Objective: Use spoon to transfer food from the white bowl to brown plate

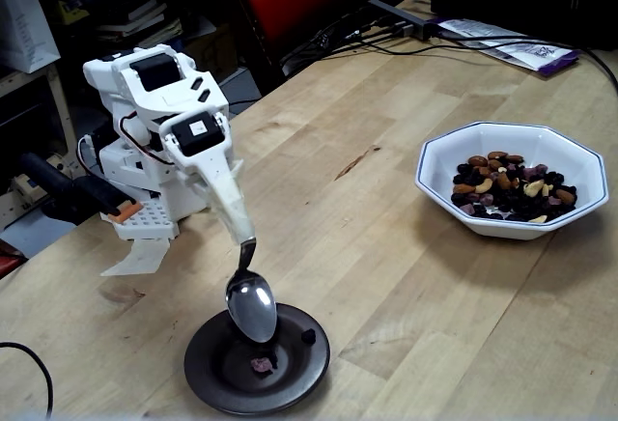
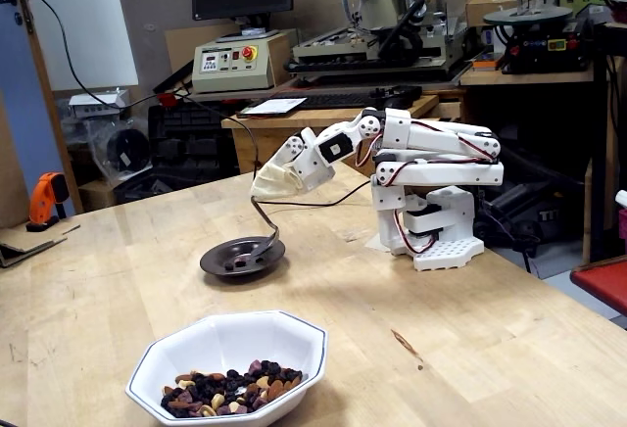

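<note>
My gripper [image 1: 235, 223] holds the spoon [image 1: 251, 307] by its taped handle, just above the brown plate [image 1: 294, 384]. The spoon looks empty, and a few bits of food lie on the plate. The white bowl [image 1: 512, 191], well apart, is full of food [image 1: 510, 186].

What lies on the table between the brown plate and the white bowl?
Nothing: in both fixed views, only bare wooden table separates the brown plate from the white bowl.
</note>
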Controlling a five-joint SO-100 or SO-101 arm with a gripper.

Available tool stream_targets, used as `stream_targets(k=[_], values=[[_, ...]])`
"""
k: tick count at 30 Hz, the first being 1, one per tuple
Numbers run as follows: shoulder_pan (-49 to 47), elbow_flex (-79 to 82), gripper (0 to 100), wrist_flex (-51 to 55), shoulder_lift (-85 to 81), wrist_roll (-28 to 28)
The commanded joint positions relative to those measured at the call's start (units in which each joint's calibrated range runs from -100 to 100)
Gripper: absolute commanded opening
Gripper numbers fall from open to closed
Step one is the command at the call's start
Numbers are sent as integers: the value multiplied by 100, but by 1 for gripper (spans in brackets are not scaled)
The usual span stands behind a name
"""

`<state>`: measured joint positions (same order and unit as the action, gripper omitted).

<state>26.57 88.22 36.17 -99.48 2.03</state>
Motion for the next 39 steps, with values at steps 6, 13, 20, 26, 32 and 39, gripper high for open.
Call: stream_targets(k=[6, 13, 20, 26, 32, 39], values=[[17, -653, 5, -36, -52, 20], [25, -1052, 5, -36, -52, 24], [25, -1476, 5, -36, -52, 24], [25, -1999, 5, 35, -52, 420], [-27, -2512, 5, 51, -52, 835], [-279, -2627, 5, 51, 77, 860]])
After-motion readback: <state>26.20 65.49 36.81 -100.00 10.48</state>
